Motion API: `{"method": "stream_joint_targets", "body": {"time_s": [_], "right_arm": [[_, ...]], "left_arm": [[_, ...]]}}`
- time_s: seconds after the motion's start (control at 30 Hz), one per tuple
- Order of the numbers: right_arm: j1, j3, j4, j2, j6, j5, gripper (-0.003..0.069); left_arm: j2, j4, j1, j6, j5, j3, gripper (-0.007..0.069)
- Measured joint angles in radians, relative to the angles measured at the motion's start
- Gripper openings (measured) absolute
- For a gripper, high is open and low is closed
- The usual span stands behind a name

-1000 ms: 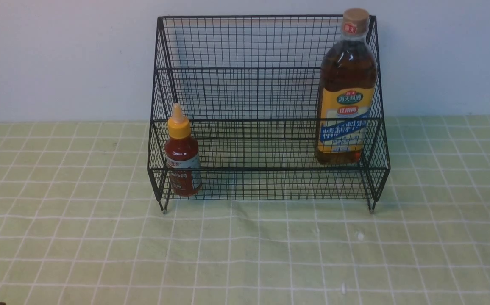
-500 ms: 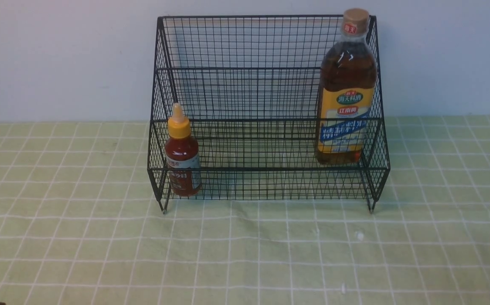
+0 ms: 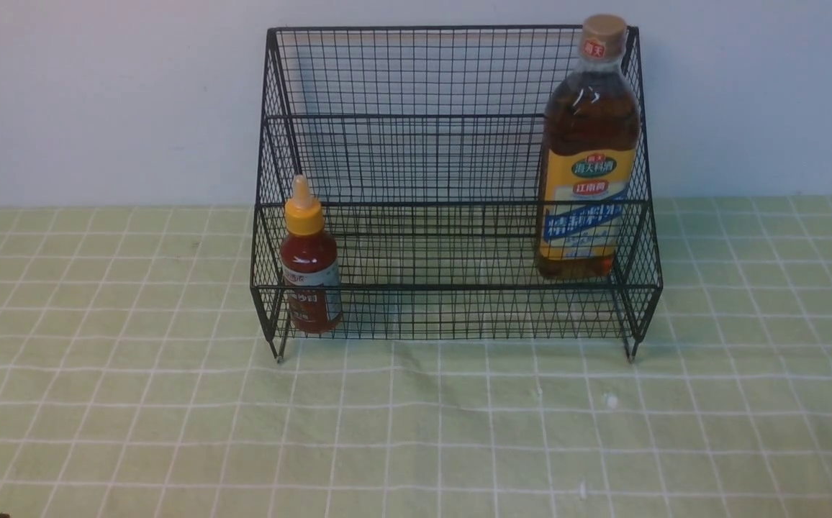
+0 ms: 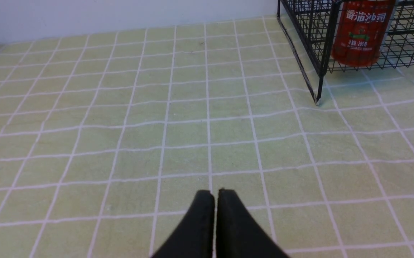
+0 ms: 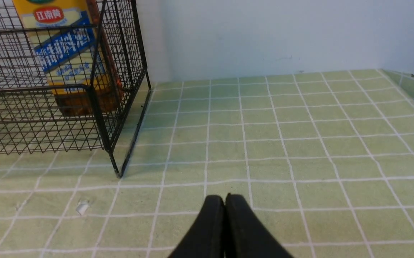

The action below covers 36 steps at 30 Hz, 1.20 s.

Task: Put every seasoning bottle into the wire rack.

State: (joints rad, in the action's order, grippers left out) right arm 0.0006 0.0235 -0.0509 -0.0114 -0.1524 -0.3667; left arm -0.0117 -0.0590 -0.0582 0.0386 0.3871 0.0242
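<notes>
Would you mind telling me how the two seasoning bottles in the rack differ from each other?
The brown-liquid bottle is much taller than the red-sauce bottle. It stands at the right end of the wire rack; the red one stands at the left end. Its cap is flat and tan, while the red bottle has a pointed yellow nozzle. Its label is yellow and blue; the red bottle's is mostly red. Both stand upright inside the rack, untouched.

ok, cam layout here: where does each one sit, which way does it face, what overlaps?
Front: between the arms, facing the wall; sees the wire rack holding the red sauce bottle and tall brown bottle. No arm identifiable.
Left wrist: low over the tablecloth, facing the rack's left corner; shut left gripper shows.
Right wrist: low, facing the rack's right corner; shut right gripper shows.
Shared: each wrist view shares the rack and one bottle with front.
</notes>
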Motion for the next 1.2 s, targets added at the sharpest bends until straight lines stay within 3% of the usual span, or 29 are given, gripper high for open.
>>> {"method": "stream_joint_targets", "body": {"time_s": [1.2], "right_arm": [[0.0,0.0,-0.001,0.0,0.023,0.0,-0.0015]], "left_arm": [[0.0,0.0,0.0,0.0,0.0,0.0,-0.0006]]}}
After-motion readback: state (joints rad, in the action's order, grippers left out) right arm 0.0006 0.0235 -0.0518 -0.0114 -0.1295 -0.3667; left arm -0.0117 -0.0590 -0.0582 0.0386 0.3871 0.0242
